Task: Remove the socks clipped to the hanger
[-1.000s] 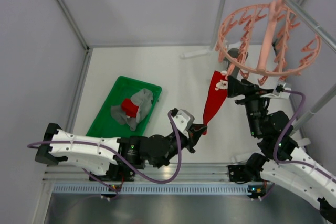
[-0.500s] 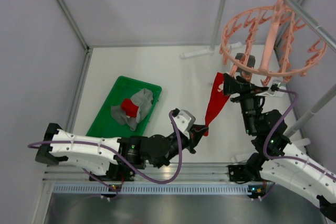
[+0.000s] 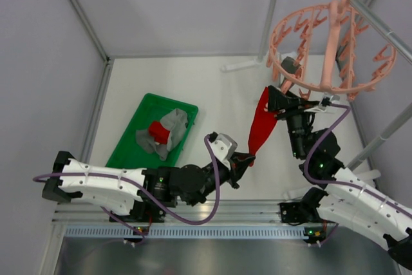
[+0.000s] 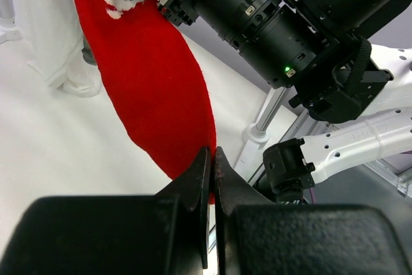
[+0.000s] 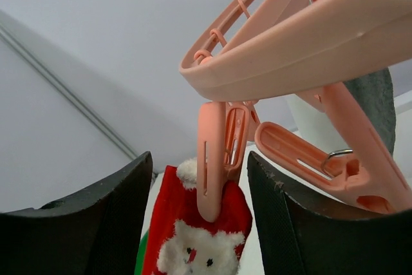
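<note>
Left gripper (image 4: 210,159) clenched on the toe of the long red Santa-print fabric sock (image 3: 260,127). The cuff is pinned by a pink plastic clip (image 5: 211,165) on the salmon-pink round plastic hanger (image 3: 331,49), above the far-right corner of the table (image 3: 212,94). Right gripper (image 5: 198,159) spread, straddling the clip.

Risk: a pull before the clip opens would swing the hanger or slip the toe.

Versus a second ago: right gripper has crept left; left gripper unmoved.

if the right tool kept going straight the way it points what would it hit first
Most likely the pink clip of the hanger that pins the red sock. It sits straight ahead of the right tool, framed by its open fingers. Depth is hard to judge.
</note>
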{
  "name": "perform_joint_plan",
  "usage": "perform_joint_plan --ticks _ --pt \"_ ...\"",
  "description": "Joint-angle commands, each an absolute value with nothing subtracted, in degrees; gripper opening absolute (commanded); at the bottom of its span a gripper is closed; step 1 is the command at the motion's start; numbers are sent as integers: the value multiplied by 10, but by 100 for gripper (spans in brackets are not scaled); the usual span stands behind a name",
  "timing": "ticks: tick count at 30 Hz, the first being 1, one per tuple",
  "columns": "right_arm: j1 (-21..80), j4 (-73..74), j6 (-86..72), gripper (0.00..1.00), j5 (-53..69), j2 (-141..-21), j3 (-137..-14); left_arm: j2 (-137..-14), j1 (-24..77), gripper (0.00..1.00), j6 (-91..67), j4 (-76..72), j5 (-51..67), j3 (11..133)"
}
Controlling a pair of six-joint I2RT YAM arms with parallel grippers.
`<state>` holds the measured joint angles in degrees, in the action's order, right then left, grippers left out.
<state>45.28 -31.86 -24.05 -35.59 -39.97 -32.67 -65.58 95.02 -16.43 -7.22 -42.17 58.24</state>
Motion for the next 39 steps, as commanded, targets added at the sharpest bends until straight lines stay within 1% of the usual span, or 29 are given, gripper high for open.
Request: perform_joint_plan --ticks 1,10,13,14,15,17,19,20,23,24,32,36,37,38,39 --pt "435 -368 -254 58 -329 -403 -352 -632 954 0 -169 -77 -419 583" --pt "403 -370 -298 54 -308 -369 -334 -625 953 0 -169 -78 -425 575" --pt "385 -357 -320 47 -284 -379 -342 -626 954 0 -169 -77 -425 576" --pt "373 -358 -327 40 -267 -380 -341 -626 954 0 -169 -78 -424 575" --pt "367 -359 -340 36 -263 -381 -340 -626 954 0 -169 -78 -425 574" --pt "352 -357 -352 30 -245 -386 -343 -625 953 0 -170 -77 -425 575" --pt "340 -352 -364 28 -232 -394 -345 -625 954 0 -170 -77 -425 574" --pt "331 -352 -367 21 -222 -395 -346 -624 954 0 -170 -77 -426 572" --pt "323 -349 -376 9 -214 -395 -343 -624 954 0 -170 -77 -431 571" --pt "318 -347 -380 0 -212 -394 -342 -625 953 0 -169 -77 -431 571" --pt "305 -336 -392 0 -204 -386 -337 -628 954 0 -161 -76 -467 557" --pt "302 -338 -386 1 -188 -384 -335 -617 948 0 -168 -72 -466 543" --pt "301 -338 -385 9 -187 -384 -336 -615 947 0 -169 -71 -463 543" --pt "301 -334 -387 32 -189 -385 -337 -613 947 0 -173 -71 -459 545" --pt "301 -334 -386 35 -189 -386 -337 -614 948 0 -174 -72 -454 546"
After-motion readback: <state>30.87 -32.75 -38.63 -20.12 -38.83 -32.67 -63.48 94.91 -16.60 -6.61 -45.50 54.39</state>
